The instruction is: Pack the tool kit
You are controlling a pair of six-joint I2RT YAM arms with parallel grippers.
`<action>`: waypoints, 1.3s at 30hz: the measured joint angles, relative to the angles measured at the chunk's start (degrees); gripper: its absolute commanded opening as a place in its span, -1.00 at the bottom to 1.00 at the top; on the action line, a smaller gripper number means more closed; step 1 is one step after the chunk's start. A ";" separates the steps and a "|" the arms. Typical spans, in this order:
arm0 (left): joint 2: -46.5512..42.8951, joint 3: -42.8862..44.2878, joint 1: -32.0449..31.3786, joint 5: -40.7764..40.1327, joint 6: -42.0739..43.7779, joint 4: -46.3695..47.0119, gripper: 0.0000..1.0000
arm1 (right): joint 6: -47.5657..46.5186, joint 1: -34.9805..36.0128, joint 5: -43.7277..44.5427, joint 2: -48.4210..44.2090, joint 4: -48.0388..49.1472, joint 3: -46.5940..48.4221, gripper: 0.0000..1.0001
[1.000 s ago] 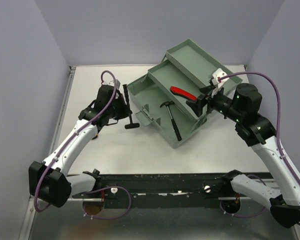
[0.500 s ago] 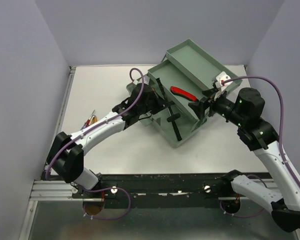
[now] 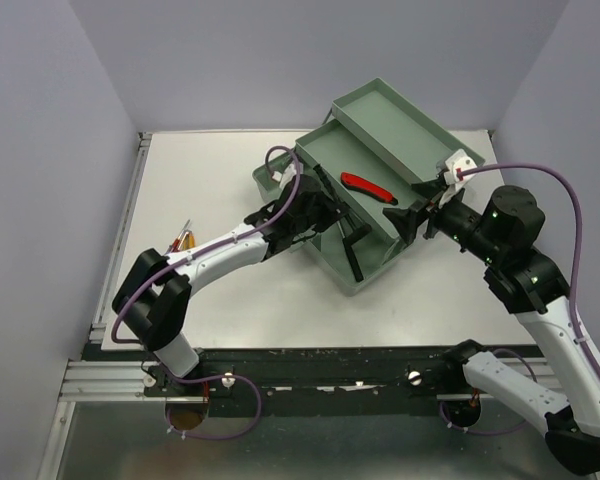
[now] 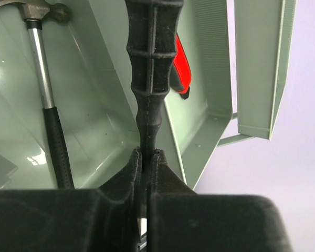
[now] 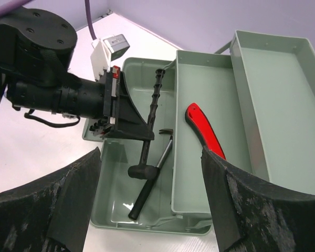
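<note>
Tool kit: your tool kit (image 3: 380,268) stands open toward the far right of the table (image 3: 200,180). Its trays are fanned back, so the deep base can be reached from above.
Left pincer: your left pincer (image 4: 147,160) is pressed together on the thin neck of a black tool (image 4: 149,63), held above the base. The tool runs roughly in line with the hammer (image 4: 44,89), so it should fit beside it.
Hammer: it lies in the base.
Red-handled tool: it (image 3: 368,187) lies in the tray above.
Right pincer: your right pincer (image 3: 412,220) is spread wide and holds nothing. It sits just beside the box's right end, probably to stay clear of the drop.
Screwdrivers: they (image 3: 180,241) lie on the table at the left, well apart from the box and not yet packed.
Next: lower the black tool, then release it.
</note>
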 measured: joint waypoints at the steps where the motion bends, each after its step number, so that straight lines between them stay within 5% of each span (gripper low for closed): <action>1: 0.48 0.00 0.02 0.04 0.00 0.26 -0.58 | 0.02 0.00 0.00 -0.20 -0.02 -0.07 0.69; 7: 3.19 0.02 0.00 0.33 0.00 0.09 0.02 | 0.50 0.02 0.00 -0.48 -0.02 -0.17 0.69; 15: 3.23 1.27 0.00 0.22 2.89 -1.03 0.25 | 0.94 0.00 0.00 -0.61 -0.02 -0.61 0.69; 21: -1.51 2.97 0.02 -2.99 13.64 -4.17 0.71 | 1.09 0.02 0.04 -0.76 -0.04 -0.61 0.69; 26: -14.93 -0.44 3.13 -7.93 24.46 -6.71 0.74 | 1.51 0.00 0.90 -1.73 0.00 -0.90 0.69; 31: -26.77 -6.12 18.91 -10.58 31.98 -16.00 0.79 | 1.81 0.00 1.49 -2.36 0.07 -1.40 0.69; 39: -25.86 -15.54 32.85 -15.63 41.07 -35.17 0.70 | 2.23 0.00 1.73 -2.38 0.76 -2.84 0.69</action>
